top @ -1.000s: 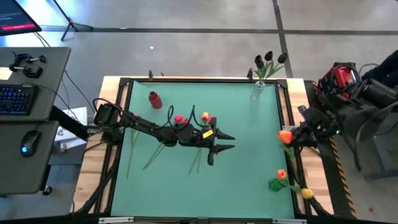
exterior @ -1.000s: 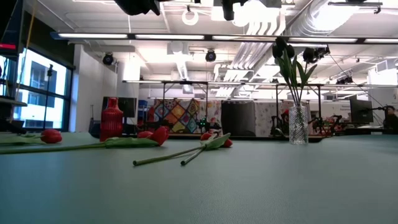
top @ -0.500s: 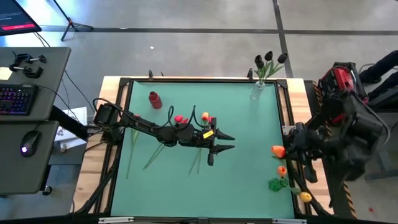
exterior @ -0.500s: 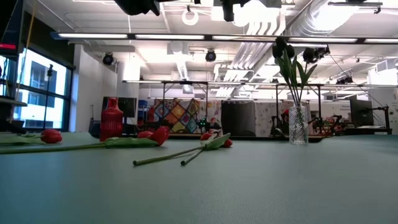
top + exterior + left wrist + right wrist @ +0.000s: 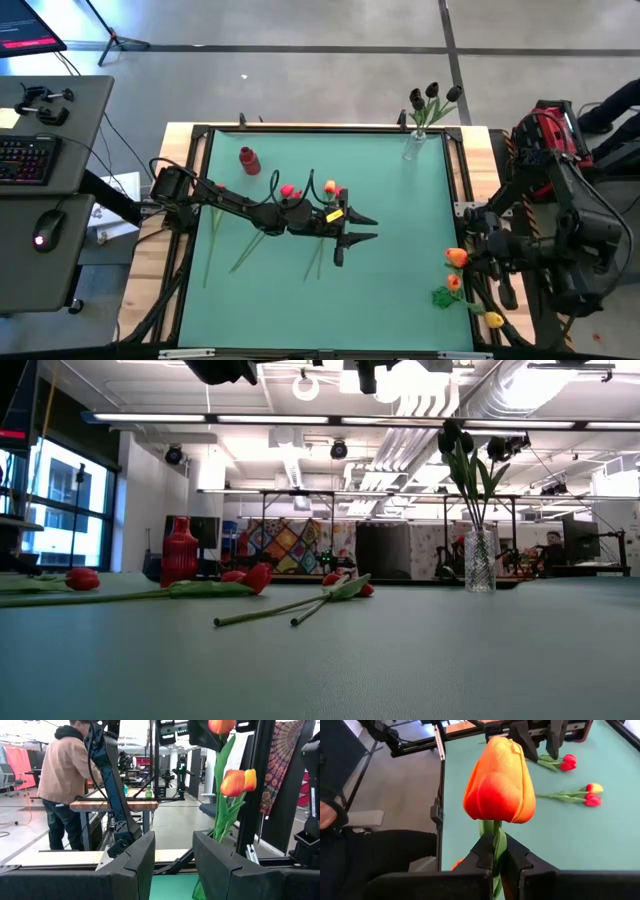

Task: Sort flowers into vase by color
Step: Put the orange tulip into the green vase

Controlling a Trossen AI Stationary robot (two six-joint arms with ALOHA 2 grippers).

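Right tool [image 5: 470,258] moved nearer, gripping orange tulip [image 5: 456,257]

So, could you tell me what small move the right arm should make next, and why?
Probably open and let go of the tulip: the right gripper is shut on an orange tulip, and its stem is at the green vase with the other orange tulips.

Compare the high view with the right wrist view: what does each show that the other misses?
Only the high view shows the clear vase of near-black tulips at the table's far right corner and the red vase. Only the right wrist view shows the right gripper shut on the orange tulip's stem just below the head. Both show the left gripper hovering open and empty over mid-table, that orange tulip at the table's right edge and loose red tulips lying on the green mat.
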